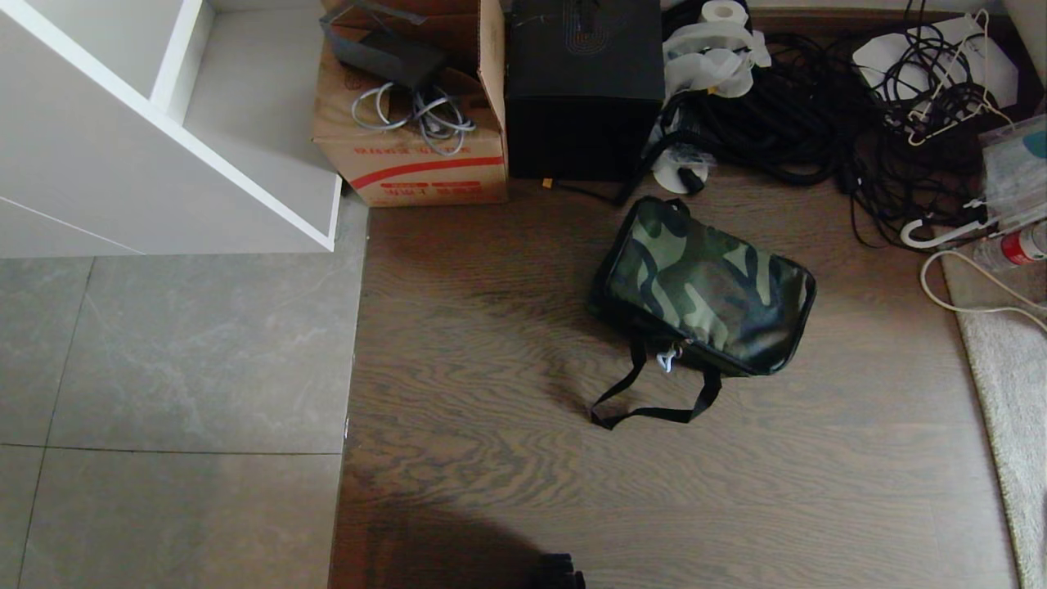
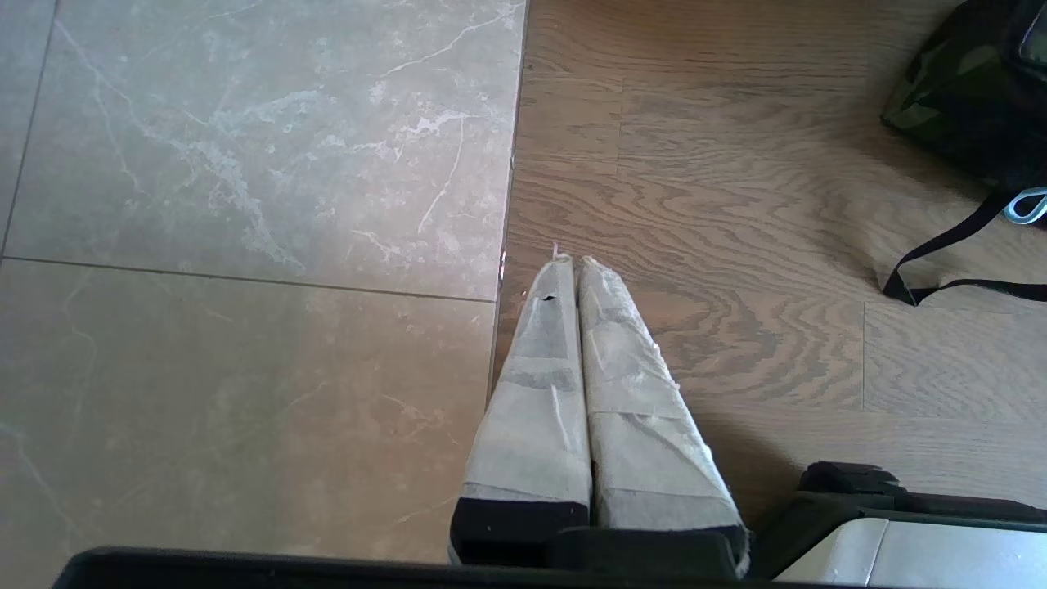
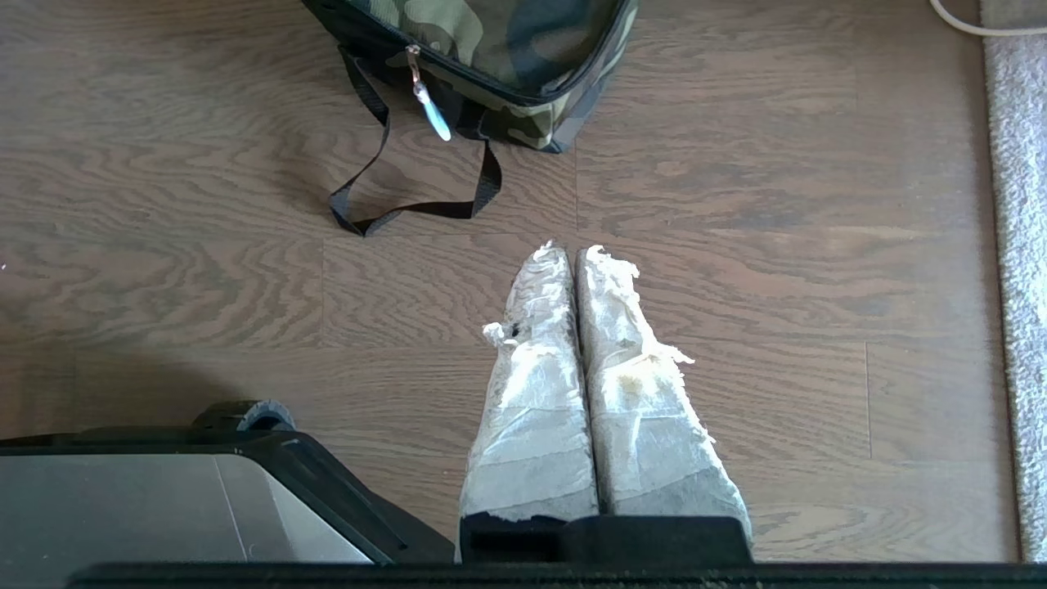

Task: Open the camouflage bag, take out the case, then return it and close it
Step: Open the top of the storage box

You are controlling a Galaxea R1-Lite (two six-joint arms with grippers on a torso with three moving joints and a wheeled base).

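Head view: the camouflage bag point(image 1: 703, 286) is laid zipped on the wood floor point(image 1: 507, 458), before a black box point(image 1: 582, 90).
Left wrist view: left gripper point(image 2: 570, 260) clenched, nothing grasped.
Right wrist view: right gripper point(image 3: 564, 249) clenched, empty, near the bag strap point(image 3: 409, 209).

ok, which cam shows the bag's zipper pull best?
Right wrist view: the zipper pull hangs pale blue and sharp against the camouflage bag, near its strap. The head view shows it small at the bag's front edge. The left wrist view catches only part of it at the frame edge.
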